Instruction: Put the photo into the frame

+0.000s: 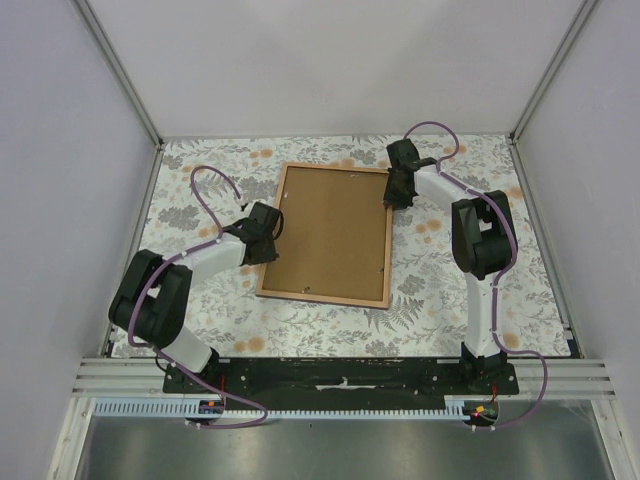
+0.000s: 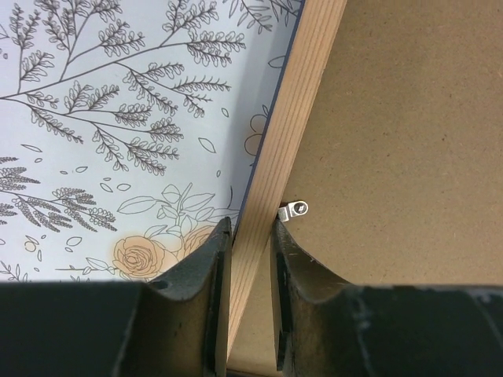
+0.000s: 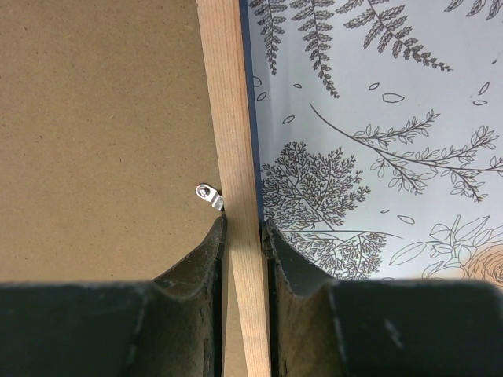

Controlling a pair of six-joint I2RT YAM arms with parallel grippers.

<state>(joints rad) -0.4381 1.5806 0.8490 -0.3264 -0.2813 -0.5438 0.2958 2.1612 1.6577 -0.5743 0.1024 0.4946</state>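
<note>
Frame face-down on desk, long axis running away from bases. Left hand clamped on left long rail. Right hand clamped on right long rail, opposite. Backing panel fitted. Photo not visible.

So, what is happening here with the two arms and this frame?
The frame lies face down on the flowered table cloth, with the brown backing panel in it. Each arm grips one long side rail: the left hand is closed on the left rail and the right hand on the right one, each beside a small metal tab. The photo is not in view.
</note>
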